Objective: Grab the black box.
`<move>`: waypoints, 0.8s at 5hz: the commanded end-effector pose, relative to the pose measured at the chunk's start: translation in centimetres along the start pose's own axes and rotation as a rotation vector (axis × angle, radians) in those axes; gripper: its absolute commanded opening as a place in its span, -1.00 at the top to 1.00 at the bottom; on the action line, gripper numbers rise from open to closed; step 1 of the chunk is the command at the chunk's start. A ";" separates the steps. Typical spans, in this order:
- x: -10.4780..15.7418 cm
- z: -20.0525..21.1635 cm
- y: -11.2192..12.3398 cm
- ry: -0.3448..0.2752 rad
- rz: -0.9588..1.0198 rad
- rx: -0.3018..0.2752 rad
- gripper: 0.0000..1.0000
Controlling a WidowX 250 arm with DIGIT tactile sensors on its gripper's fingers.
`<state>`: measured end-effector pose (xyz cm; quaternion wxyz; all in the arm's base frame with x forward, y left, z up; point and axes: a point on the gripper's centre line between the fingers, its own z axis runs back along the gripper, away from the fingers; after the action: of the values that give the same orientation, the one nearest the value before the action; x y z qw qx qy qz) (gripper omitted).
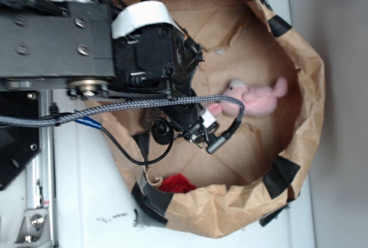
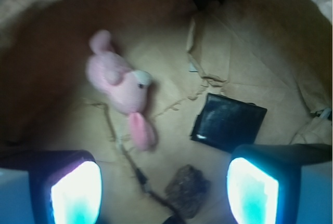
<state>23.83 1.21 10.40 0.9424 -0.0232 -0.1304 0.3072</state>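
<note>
The gripper (image 2: 164,187) hangs spread wide above the paper floor of the bin (image 1: 299,58), holding nothing. The black box (image 2: 229,121) lies flat just above the right finger (image 2: 260,182), untouched. A brown block (image 2: 188,189) sits between the fingers, and a pink plush (image 2: 122,86) lies to the box's left.

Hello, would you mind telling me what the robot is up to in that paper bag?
The WidowX arm is reaching into a brown paper enclosure to grab the black box. In the wrist view its gripper is open and empty, hovering above the floor with the box lying flat ahead of its right finger. A pink plush toy lies to the left, and a rough brown block sits between the fingers. Nothing is held yet.
</note>
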 end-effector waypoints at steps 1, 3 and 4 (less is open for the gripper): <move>2.8 -1.7 2.2 -0.030 0.087 0.111 -1.00; 1.4 -0.8 4.9 0.034 0.081 0.191 -1.00; 1.0 -1.0 5.4 0.029 0.073 0.196 -1.00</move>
<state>21.83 4.70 7.54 0.9359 0.0624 -0.0640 0.3408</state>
